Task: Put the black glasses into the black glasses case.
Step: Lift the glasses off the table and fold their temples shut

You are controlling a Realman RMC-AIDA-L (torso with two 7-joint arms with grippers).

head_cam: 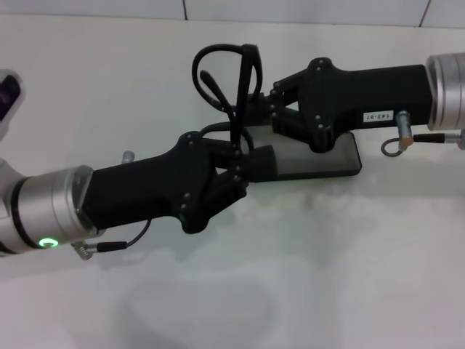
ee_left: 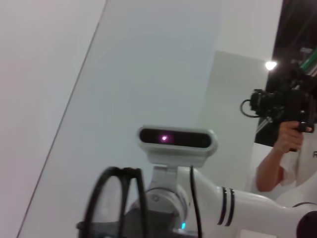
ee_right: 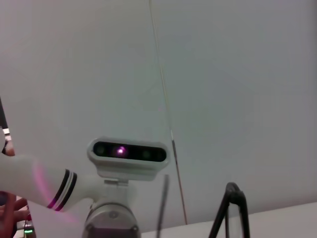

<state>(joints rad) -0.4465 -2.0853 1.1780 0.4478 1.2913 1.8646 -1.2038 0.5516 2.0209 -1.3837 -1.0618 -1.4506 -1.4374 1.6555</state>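
The black glasses [head_cam: 247, 73] stand upright above the table, edge-on in the head view, with their curved temple arms [head_cam: 207, 69] reaching to the left. My left gripper [head_cam: 240, 163] comes in from the lower left and is shut on the lower part of the frame. My right gripper [head_cam: 258, 105] comes in from the right and touches the frame higher up. The black glasses case [head_cam: 327, 156] lies flat under and behind both grippers, its grey inside showing. The glasses also show in the left wrist view [ee_left: 116, 198] and in the right wrist view [ee_right: 233, 206].
The white table [head_cam: 305, 276] stretches in front of the arms. A cable loop [head_cam: 392, 145] hangs from my right wrist near the case's right end. A person with a camera [ee_left: 285, 114] stands behind the robot in the left wrist view.
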